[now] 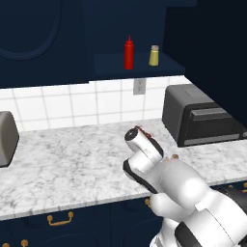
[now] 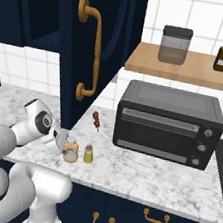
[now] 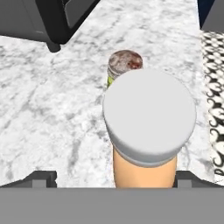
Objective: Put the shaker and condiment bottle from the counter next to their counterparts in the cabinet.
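Note:
The condiment bottle (image 3: 148,116), stubby and orange-tan with a broad pale cap, stands upright on the marbled counter (image 3: 48,113). My gripper (image 3: 117,178) is open, with one fingertip on each side of the bottle's body and a gap on both sides. Just beyond the bottle is the small olive-yellow shaker (image 3: 124,63). In the right base view the bottle (image 2: 70,149) and shaker (image 2: 88,154) stand side by side near the counter's front edge, with my gripper (image 2: 62,140) at the bottle's left. The counterparts, a red squeeze bottle (image 1: 129,53) and a yellow shaker (image 1: 154,56), stand in the navy cabinet's nook (image 1: 137,67).
A black toaster oven (image 2: 167,124) sits on the counter to the right. The cabinet door (image 2: 93,45) with its brass handle hangs open above the bottle. A small red-brown skewer (image 2: 97,120) lies behind the shaker. A silver toaster (image 1: 7,137) stands far left.

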You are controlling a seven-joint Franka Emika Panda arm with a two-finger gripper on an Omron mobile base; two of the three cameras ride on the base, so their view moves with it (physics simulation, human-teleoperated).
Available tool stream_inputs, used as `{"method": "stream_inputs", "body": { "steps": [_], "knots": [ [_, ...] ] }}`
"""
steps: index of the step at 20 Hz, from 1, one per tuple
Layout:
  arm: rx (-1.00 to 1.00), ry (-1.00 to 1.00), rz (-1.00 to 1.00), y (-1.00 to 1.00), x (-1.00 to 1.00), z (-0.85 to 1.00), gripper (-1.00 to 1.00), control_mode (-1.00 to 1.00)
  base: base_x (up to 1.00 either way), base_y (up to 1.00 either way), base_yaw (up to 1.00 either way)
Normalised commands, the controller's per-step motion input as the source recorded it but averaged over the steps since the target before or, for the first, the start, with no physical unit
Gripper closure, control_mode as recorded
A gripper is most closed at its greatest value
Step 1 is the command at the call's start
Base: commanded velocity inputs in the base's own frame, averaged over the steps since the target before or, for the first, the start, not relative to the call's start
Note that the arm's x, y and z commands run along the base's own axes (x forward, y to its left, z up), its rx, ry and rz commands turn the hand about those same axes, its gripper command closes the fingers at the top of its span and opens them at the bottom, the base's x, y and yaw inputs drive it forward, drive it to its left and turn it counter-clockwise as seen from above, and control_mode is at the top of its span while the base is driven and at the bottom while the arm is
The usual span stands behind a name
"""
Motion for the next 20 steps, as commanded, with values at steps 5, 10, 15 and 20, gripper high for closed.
{"method": "stream_inputs", "body": {
  "steps": [5, 10, 15, 20],
  "knots": [
    [0.07, 0.0, 0.0, -0.28, 0.38, -0.02, 1.0, -1.0, 0.0, 0.0, 0.0],
    [0.06, 0.01, 0.0, -0.22, 0.2, -0.04, 1.0, -1.0, 0.0, 0.0, 0.0],
    [0.0, -0.05, 0.05, -0.01, -0.71, 0.02, 1.0, -1.0, 0.0, 0.0, 0.0],
    [0.0, -0.14, 0.13, 0.0, -0.96, 0.82, 1.0, -1.0, 0.0, 0.0, 0.0]
  ]
}}
